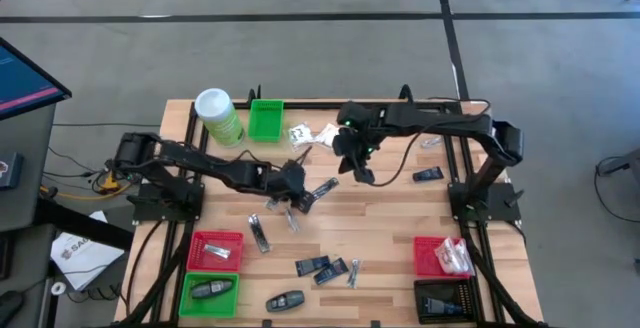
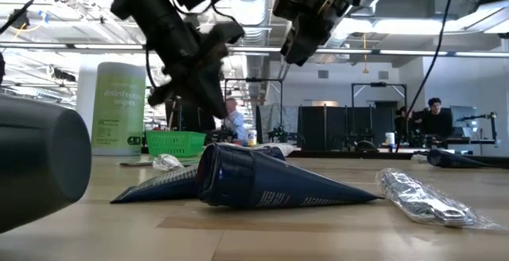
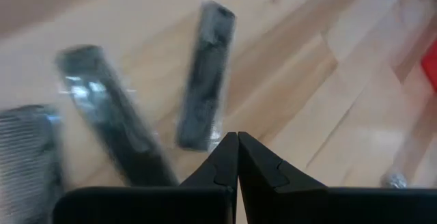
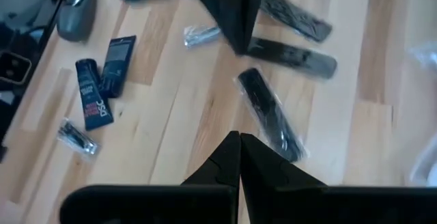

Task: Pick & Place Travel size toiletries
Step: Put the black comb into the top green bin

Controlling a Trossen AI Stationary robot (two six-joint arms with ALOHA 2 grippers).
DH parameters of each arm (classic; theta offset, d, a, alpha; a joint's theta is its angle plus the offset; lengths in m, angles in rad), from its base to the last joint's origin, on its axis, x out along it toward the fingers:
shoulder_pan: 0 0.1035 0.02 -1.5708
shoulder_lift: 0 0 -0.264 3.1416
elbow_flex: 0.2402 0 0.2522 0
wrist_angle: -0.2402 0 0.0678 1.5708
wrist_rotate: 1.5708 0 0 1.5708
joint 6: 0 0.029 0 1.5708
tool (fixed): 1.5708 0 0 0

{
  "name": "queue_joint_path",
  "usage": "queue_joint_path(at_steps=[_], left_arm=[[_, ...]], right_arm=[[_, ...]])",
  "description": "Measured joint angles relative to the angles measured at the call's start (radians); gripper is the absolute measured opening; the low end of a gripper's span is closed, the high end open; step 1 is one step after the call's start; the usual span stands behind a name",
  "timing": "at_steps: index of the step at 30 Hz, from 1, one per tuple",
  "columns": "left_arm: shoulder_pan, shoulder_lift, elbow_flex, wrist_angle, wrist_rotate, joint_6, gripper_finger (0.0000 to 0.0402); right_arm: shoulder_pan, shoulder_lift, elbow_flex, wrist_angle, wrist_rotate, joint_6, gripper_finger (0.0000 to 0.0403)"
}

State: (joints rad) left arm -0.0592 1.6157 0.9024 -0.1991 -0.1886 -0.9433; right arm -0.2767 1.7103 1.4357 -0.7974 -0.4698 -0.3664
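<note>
The travel size toiletries lie scattered on the wooden table: slim dark packets in clear wrap (image 3: pixel 205 74) (image 3: pixel 113 115) (image 4: pixel 270 111), dark blue packets (image 1: pixel 312 265) (image 4: pixel 92 101), silvery packets (image 1: pixel 353 271) (image 1: pixel 258 233), white sachets (image 1: pixel 300 133) and a black oval piece (image 1: pixel 285 300). My left gripper (image 1: pixel 295 186) (image 3: pixel 237 142) hovers shut just above the slim dark packets at mid-table. My right gripper (image 1: pixel 358 168) (image 4: pixel 239 142) hangs shut higher up, a little to the right of and farther back than the left one, over another slim dark packet. Neither holds anything.
A green canister (image 1: pixel 218 116) and a green bin (image 1: pixel 266 120) stand at the far edge. Near left are a red bin (image 1: pixel 217 251) and a green bin (image 1: pixel 210 293), each with an item inside. Near right are a red bin (image 1: pixel 440 256) holding white sachets and a black bin (image 1: pixel 445 300).
</note>
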Motion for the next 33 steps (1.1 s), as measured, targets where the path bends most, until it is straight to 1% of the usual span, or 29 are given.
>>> queue_joint_path(at_steps=[3, 7, 9, 12, 15, 18, 23, 26, 33], left_arm=[[-0.029, 0.064, 0.0, 0.047, -0.003, -0.009, 0.0], [-0.056, 0.111, 0.0, 0.061, -0.096, -0.048, 0.0], [-0.055, 0.121, -0.001, 0.06, -0.119, -0.056, 0.0], [-0.041, 0.129, 0.0, 0.068, -0.119, -0.048, 0.0], [-0.021, 0.129, 0.0, 0.08, -0.114, -0.02, 0.0], [0.007, 0.129, 0.0, 0.086, -0.074, 0.005, 0.0], [0.041, 0.129, 0.0, 0.091, -0.045, 0.045, 0.0], [0.045, 0.129, 0.0, 0.094, -0.022, 0.05, 0.0], [0.032, 0.134, 0.0, 0.09, -0.02, 0.056, 0.0]], right_arm=[[0.015, -0.001, 0.0, 0.015, 0.0, -0.048, 0.0], [0.028, 0.017, -0.003, 0.018, 0.004, -0.079, 0.0], [0.025, 0.015, -0.001, 0.028, 0.0, -0.08, 0.0], [0.017, 0.032, -0.001, 0.031, 0.002, -0.089, 0.0], [0.008, 0.047, 0.001, 0.035, 0.003, -0.135, 0.0], [0.005, 0.077, -0.004, 0.0, 0.001, -0.165, 0.0], [-0.002, 0.12, -0.001, 0.019, 0.0, -0.168, 0.0], [-0.002, 0.133, -0.003, 0.021, 0.006, -0.181, 0.0], [0.0, 0.129, -0.002, 0.057, 0.003, -0.219, 0.0]])
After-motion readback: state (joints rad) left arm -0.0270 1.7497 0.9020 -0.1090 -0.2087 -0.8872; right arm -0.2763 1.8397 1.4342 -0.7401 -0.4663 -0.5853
